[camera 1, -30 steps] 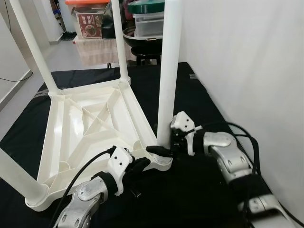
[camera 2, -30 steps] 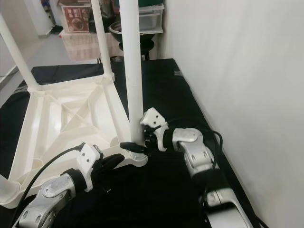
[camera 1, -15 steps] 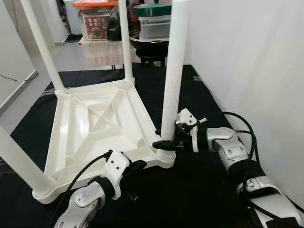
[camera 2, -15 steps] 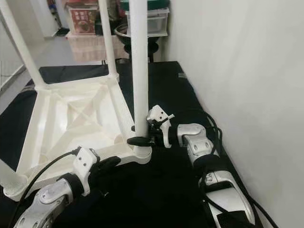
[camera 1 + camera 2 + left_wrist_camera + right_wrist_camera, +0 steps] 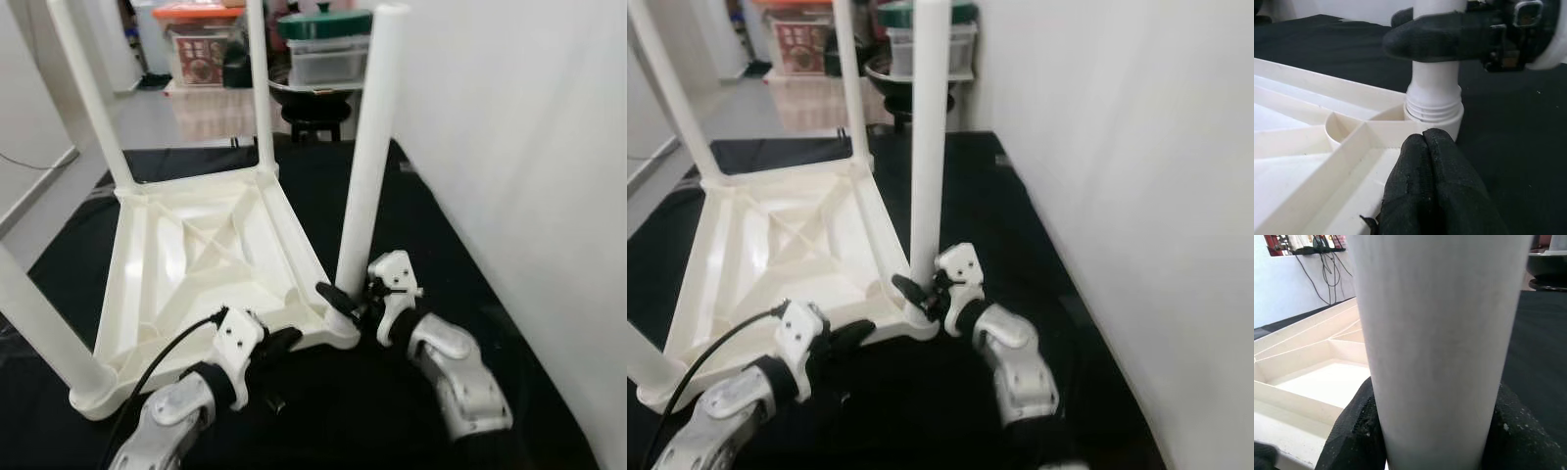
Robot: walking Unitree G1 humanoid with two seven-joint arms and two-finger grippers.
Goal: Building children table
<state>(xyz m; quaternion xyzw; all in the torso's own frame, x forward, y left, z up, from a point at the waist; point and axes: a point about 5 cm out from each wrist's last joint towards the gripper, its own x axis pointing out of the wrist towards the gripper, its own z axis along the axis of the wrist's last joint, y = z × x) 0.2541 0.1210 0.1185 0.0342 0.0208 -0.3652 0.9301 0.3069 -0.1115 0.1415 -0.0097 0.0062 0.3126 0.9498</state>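
Note:
A white plastic children's table point(image 5: 196, 255) lies upside down on a black mat, its legs pointing up. My right gripper point(image 5: 345, 296) is shut on the near right leg point(image 5: 370, 147) just above its socket point(image 5: 1433, 98). In the right wrist view, black fingers point(image 5: 1352, 431) hug both sides of that leg point(image 5: 1440, 333). My left gripper point(image 5: 279, 341) is shut, its fingertips point(image 5: 1425, 147) pressed together on the table's near rim beside the socket. Three other legs stand at the far left point(image 5: 93, 98), far middle point(image 5: 260, 88) and near left point(image 5: 34, 323).
A white wall point(image 5: 509, 147) runs close along the right. Beyond the mat point(image 5: 392, 411) stand a black pot on a stool point(image 5: 313, 98), clear boxes with a green lid point(image 5: 328, 39) and an orange-lidded box point(image 5: 201, 44). Grey floor lies to the left.
My right arm has swung round the leg towards me, with its gripper still on the leg's base. The left gripper stays on the rim. The view has shifted a little.

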